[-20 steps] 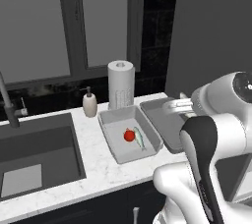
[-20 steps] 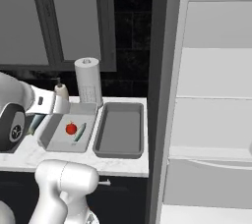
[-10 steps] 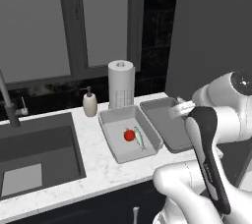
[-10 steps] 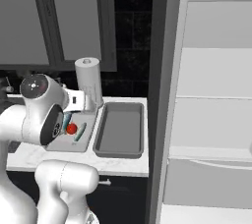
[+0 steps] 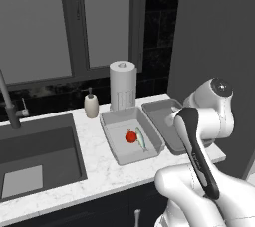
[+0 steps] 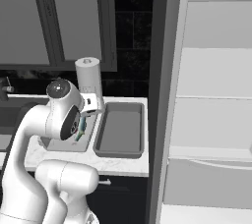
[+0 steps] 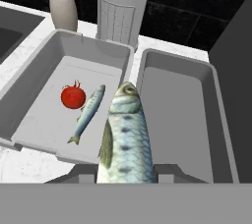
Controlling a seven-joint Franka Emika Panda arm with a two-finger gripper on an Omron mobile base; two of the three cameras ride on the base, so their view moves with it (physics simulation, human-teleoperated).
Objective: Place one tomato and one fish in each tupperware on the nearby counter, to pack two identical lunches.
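Observation:
My gripper is shut on a large silver-green fish, held above the gap between the two grey tupperware trays. The left tupperware holds a red tomato and a slimmer fish lying side by side. The right tupperware has nothing in it. In the left base view the tomato and fish lie in the left tupperware, and my arm covers part of the right tupperware. The trays rest on the marble counter.
A paper towel roll and a soap dispenser stand behind the trays against the dark wall. A dark sink lies to the left. The open fridge rises just right of the counter's end.
My arm has swung rightward and forward, over the trays, carrying the large fish. The tomato and slim fish in the left tray have stayed put.

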